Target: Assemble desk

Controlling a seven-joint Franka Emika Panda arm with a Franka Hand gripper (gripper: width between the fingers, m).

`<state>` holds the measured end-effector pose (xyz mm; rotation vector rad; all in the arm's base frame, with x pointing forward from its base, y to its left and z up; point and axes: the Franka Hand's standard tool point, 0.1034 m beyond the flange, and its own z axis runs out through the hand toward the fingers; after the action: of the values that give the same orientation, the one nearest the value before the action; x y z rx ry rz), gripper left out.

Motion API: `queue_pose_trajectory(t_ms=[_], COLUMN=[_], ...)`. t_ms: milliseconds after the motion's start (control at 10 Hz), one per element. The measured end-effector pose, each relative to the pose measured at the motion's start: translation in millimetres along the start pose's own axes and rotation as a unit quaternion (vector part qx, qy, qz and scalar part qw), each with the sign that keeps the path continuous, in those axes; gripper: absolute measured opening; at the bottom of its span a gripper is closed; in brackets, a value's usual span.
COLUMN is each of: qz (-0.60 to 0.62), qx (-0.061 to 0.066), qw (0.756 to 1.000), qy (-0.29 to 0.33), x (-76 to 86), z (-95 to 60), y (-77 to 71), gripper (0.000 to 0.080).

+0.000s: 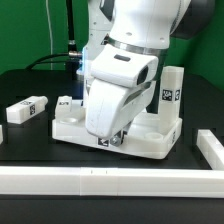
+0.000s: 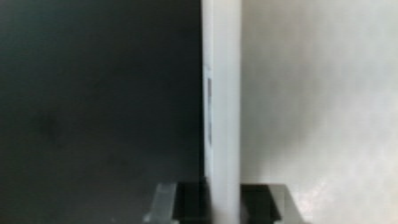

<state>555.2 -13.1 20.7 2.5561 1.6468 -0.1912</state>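
Note:
The white tray-like tabletop (image 1: 150,137) lies on the black table. One white tagged leg (image 1: 172,100) stands upright at its corner on the exterior view's right. My gripper (image 1: 112,140) is down at the tabletop's front rim, mostly hidden by the arm. In the wrist view the gripper (image 2: 222,205) has its dark fingers (image 2: 180,202) on either side of the tabletop's raised rim (image 2: 222,90), and appears shut on it. A second leg (image 1: 28,108) lies loose at the exterior view's left, and a third leg (image 1: 65,103) lies next to the tabletop's left end.
A long white rail (image 1: 100,181) runs along the front of the table and turns up at the exterior view's right (image 1: 212,148). Cables hang behind the arm. Black table surface (image 1: 30,140) shows left of the tabletop.

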Motion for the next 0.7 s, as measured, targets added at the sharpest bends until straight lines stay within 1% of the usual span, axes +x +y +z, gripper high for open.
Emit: queue_pose_trajectory(t_ms=[100,200,400,500,700], qz=[-0.056,-0.079,-0.15,-0.164,-0.161], qx=[-0.002,-0.004,-0.011,-0.013,-0.013], qw=[0.998,0.997,0.989,0.986,0.987], qy=[-0.006,-0.01,-0.016,-0.016,-0.016], x=[-2.8,-3.7,17.2,23.7,22.9], z=[0.5,0.6,-4.2,-5.2,-4.0], y=[1.2,1.9,9.9,15.7,16.2], gripper=[0.0063,0.0063,0.0063,0.0063,0.0063])
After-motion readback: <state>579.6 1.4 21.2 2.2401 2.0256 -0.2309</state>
